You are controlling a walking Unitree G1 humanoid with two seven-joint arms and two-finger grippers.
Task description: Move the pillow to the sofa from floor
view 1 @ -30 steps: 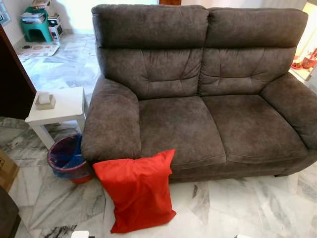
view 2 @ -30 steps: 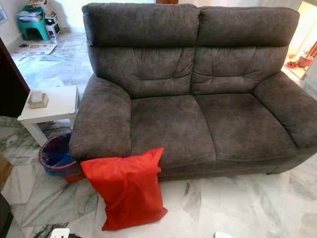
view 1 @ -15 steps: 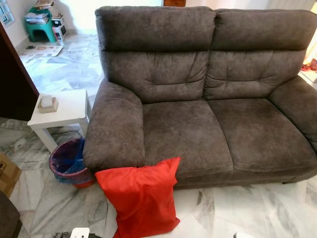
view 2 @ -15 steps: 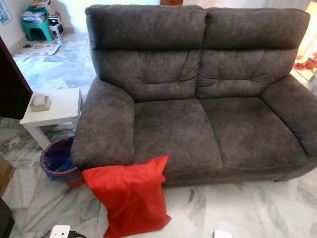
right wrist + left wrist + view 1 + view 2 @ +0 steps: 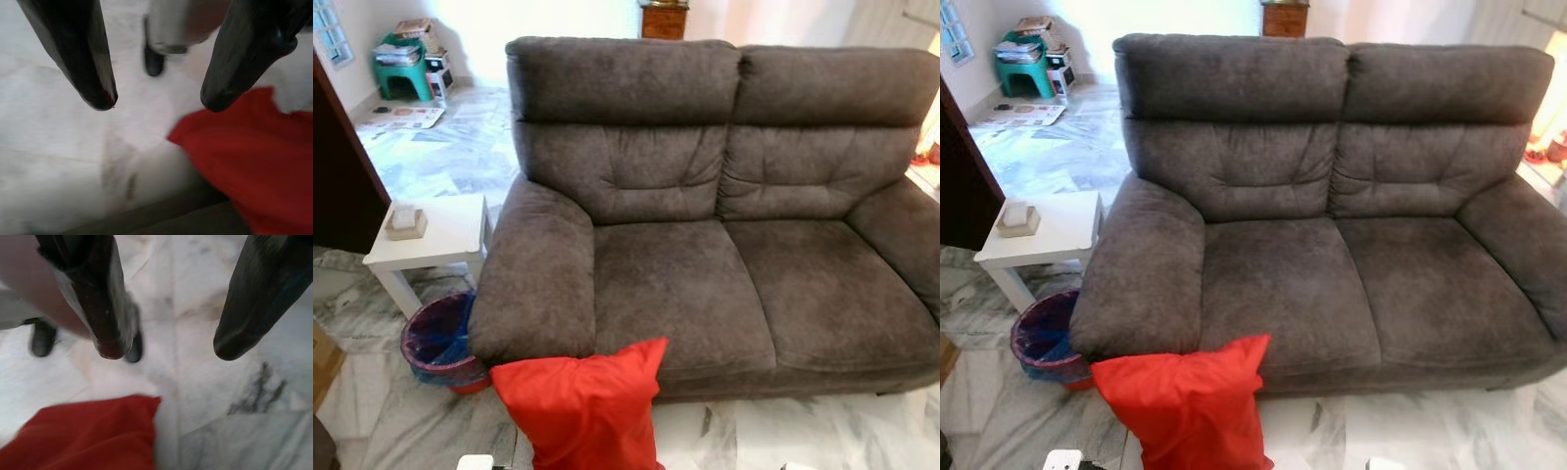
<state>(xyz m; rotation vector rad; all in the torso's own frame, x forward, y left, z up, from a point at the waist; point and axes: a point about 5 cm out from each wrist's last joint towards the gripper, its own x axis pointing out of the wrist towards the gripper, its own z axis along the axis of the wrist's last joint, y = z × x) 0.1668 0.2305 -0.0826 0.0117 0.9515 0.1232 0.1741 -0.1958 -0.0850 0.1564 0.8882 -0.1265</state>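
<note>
Marble floor (image 5: 401,431): both claws (image 5: 166,350) (image 5: 156,105) spread, empty, either side of red pillow (image 5: 579,406).

Head eyes down on sofa (image 5: 705,274); wrist cameras near floor (image 5: 205,396).

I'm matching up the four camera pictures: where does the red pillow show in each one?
Left eye view: red pillow at bottom centre-left, leaning on the sofa front below its armrest.
Right eye view: pillow at bottom left of centre, same spot.
Left wrist view: pillow corner on the marble floor, beside the left gripper, fingers apart.
Right wrist view: pillow beside the right gripper, fingers apart.
Shared landmark: the marble floor.
</note>
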